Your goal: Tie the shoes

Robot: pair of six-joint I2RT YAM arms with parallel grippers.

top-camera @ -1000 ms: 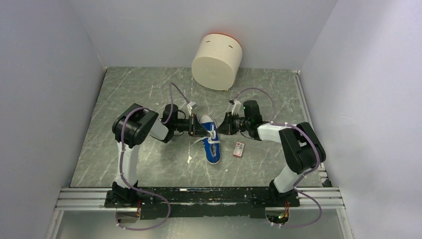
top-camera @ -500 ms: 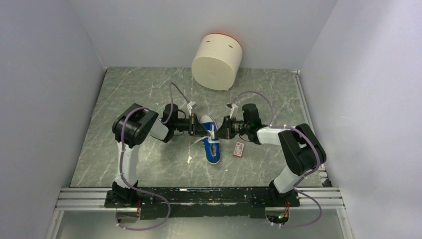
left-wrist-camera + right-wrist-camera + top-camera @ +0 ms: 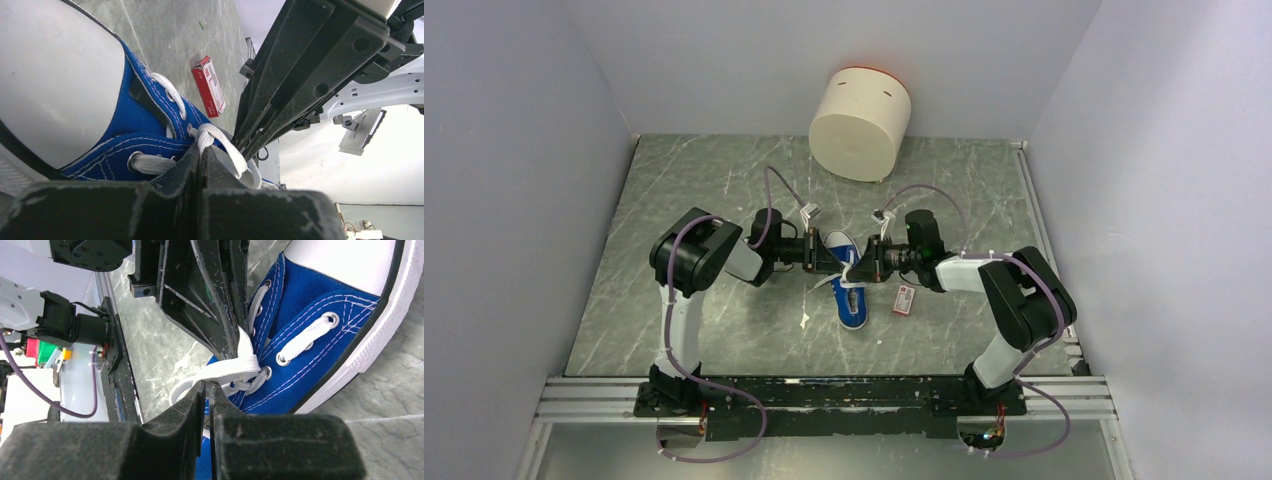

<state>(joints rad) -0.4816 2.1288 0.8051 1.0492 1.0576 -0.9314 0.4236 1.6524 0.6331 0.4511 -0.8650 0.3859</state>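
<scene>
Sneaker (image 3: 851, 298) mid-frame on table (image 3: 724, 330). Step looks like working the laces (image 3: 220, 142). Left hand (image 3: 201, 150) pinches one strand. Right hand (image 3: 207, 386) narrow, tips at another strand, grip uncertain. Next: confirm hold, pull apart evenly.

In the top view the left gripper (image 3: 836, 258) and right gripper (image 3: 865, 264) are covering the middle of the shoe (image 3: 852, 306), and what their tips are touching is showing too small to tell. In the left wrist view the picture's edges are cutting off the toe cap (image 3: 55, 85), and the left gripper is hiding the heel. In the right wrist view the lace (image 3: 230, 371) is passing the right gripper's tips, but whether they are pinching it is not showing.
</scene>
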